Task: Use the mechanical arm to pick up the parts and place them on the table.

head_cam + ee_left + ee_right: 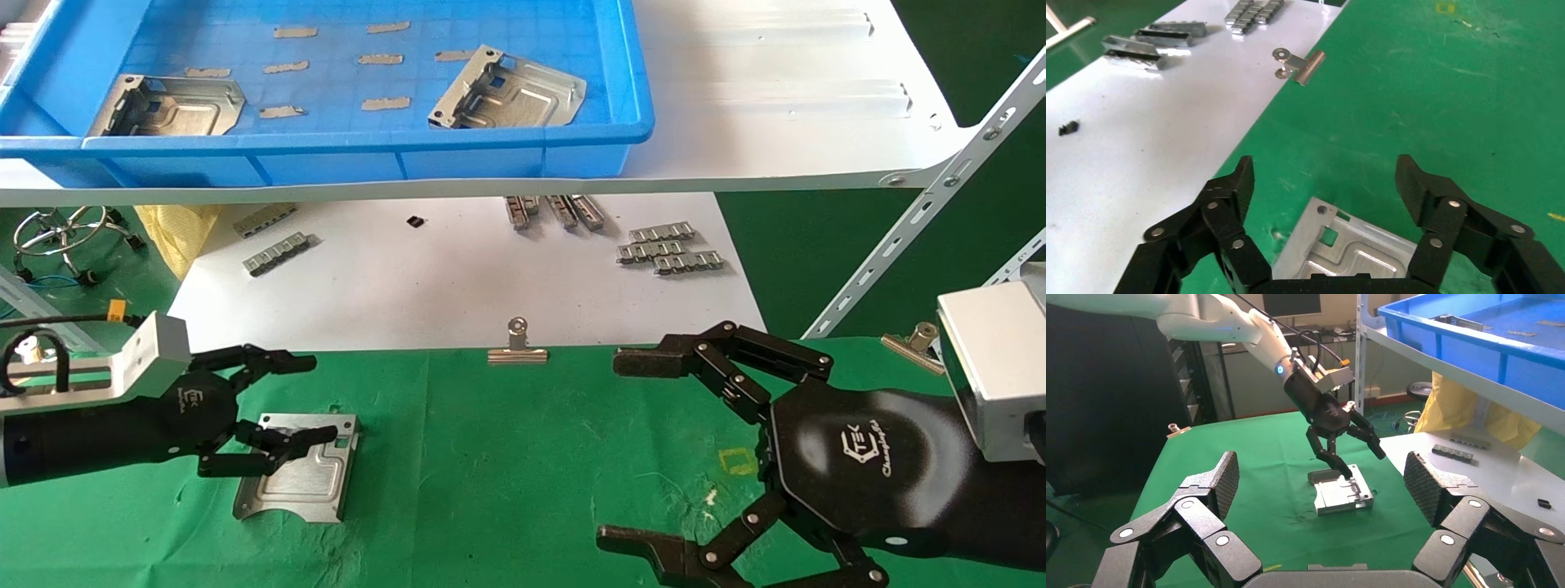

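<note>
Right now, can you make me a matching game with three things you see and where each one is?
Things:
1. metal part under the left gripper
2. blue bin
3. right gripper

Places:
A. on the white shelf
B. open and empty above the green table
C. flat on the green table

Pairs: 1-C, 2-A, 3-B

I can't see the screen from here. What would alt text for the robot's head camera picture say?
The left claw hangs open over a metal plate lying on the green table; the right claw is open and empty nearby. Two more plates lie in a blue tray on the shelf above.
</note>
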Tool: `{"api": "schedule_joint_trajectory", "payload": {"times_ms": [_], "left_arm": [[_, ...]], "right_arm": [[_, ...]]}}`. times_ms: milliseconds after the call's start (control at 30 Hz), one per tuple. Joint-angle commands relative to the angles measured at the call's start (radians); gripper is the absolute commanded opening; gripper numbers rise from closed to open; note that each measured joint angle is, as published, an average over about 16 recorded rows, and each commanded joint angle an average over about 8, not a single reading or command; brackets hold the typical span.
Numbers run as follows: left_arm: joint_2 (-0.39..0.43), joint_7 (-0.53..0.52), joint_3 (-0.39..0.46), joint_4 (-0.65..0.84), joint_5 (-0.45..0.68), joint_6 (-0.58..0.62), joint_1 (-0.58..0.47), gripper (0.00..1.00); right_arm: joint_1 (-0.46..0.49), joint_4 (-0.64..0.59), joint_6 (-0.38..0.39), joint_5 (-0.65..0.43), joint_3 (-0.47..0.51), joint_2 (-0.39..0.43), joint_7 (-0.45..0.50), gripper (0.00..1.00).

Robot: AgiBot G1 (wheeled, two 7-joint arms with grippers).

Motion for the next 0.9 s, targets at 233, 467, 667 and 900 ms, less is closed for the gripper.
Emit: {"api": "schedule_joint_trajectory", "payload": {"times_ms": [233,467,667,900], "left_arm": [[-0.01,-0.023,-0.024,-0.049,-0.003,-0.005,0.018,1.0],[-0.034,-0.094,-0.092,-0.177,-0.018,-0.015,0.072,1.0],[-0.056,-0.157,-0.153,-0.292,-0.031,-0.023,0.12,1.0],[-0.082,-0.232,-0.224,-0.427,-0.047,-0.034,0.176,1.0]], "right_arm": [[0.0,0.0,0.0,0.0,0.0,0.0,0.0,1.0],[0.0,-0.001,0.0,0.0,0.0,0.0,0.0,1.0],[0.0,-0.001,0.0,0.0,-0.001,0.0,0.0,1.0],[0.0,-0.001,0.0,0.001,-0.001,0.0,-0.001,1.0]]}}
